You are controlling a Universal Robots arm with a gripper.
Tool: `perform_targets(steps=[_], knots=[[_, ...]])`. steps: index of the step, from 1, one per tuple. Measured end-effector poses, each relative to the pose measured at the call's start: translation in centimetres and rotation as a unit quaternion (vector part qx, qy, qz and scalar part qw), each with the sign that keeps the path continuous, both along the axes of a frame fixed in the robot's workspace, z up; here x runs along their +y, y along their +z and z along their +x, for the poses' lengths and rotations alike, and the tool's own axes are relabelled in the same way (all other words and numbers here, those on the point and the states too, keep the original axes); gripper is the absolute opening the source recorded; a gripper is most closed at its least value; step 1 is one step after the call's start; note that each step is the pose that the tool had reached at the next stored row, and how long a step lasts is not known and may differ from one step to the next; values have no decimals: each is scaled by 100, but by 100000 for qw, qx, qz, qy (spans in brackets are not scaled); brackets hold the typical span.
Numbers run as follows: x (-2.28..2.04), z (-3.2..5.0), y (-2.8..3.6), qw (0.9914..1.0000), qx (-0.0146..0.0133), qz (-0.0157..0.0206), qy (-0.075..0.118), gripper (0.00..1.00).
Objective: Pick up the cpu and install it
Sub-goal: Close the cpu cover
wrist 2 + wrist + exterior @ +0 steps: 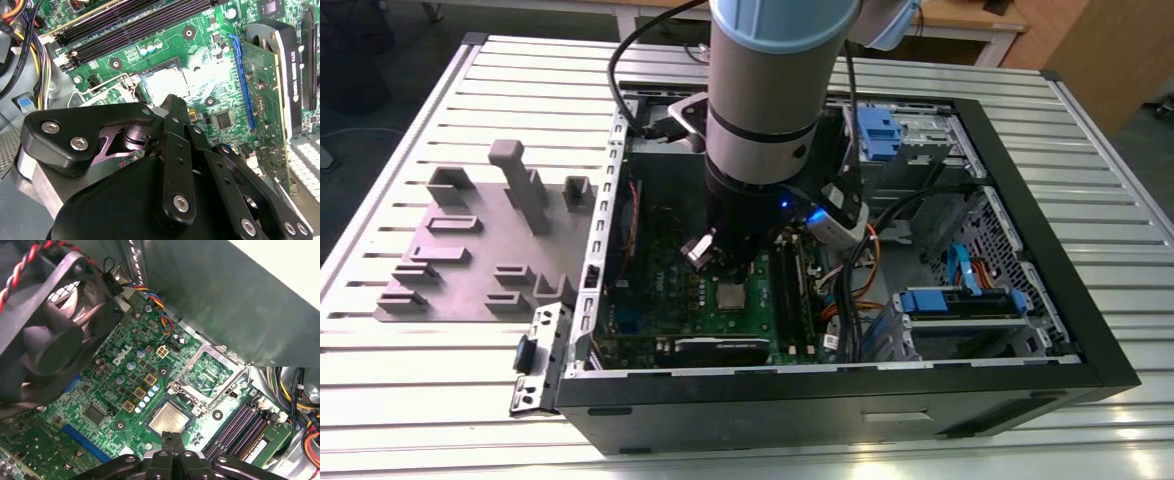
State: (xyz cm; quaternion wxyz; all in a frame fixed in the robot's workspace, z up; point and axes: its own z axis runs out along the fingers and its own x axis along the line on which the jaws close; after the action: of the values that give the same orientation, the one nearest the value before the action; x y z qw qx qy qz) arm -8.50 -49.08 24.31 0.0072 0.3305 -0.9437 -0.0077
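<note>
Silver-gray metal tops the cpu (pixel 169 419), which is seen lying flat in its socket near the middle of the green motherboard (pixel 100 390), well clear of the board's edges. The hinged socket frame (pixel 207 372) is seen swung open just beside it. The gripper (pixel 170 440) is poised close over the cpu's edge, fingers drawn together and nothing clasped; contact cannot be judged.

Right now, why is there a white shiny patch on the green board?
In the second wrist view, light bounces off the motherboard beside the cpu, washing that patch white; in the first wrist view the same board looks evenly lit, the fan dark; in the exterior view a blue light glows on the arm.
</note>
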Motion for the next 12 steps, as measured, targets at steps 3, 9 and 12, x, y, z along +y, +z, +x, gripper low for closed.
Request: perform_targets(steps=[3, 9, 12], knots=[[0, 1, 0, 99979, 1, 1, 2072, 11], [0, 2, -2, 99745, 5, -4, 7131, 11], [0, 1, -2, 99540, 2, 1, 9580, 11]])
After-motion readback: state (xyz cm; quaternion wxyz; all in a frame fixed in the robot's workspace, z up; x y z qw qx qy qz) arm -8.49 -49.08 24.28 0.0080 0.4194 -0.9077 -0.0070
